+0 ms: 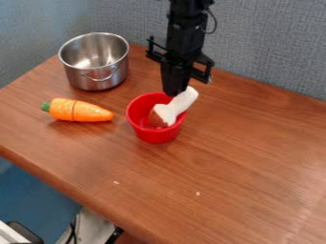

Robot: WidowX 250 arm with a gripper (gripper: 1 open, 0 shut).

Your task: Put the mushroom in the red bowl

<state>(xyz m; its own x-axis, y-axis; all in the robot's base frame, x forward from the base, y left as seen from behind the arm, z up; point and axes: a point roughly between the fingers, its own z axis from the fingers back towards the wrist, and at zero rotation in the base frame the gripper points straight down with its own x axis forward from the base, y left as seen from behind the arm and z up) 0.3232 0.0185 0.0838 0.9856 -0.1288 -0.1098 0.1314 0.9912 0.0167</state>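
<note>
The red bowl (143,126) stands near the middle of the wooden table. The mushroom (180,103) lies in it with its reddish-brown cap down inside. Its cream stem leans up over the right rim. My gripper (176,87) hangs straight down just above the stem's upper end, its dark fingers close together and shut. Nothing is held between them. Whether the tips still touch the stem I cannot tell.
A shiny steel pot (95,59) stands at the back left. An orange carrot (76,111) with a green top lies left of the bowl. The table's front edge (76,195) runs diagonally across the lower left, and a blue-grey wall rises behind.
</note>
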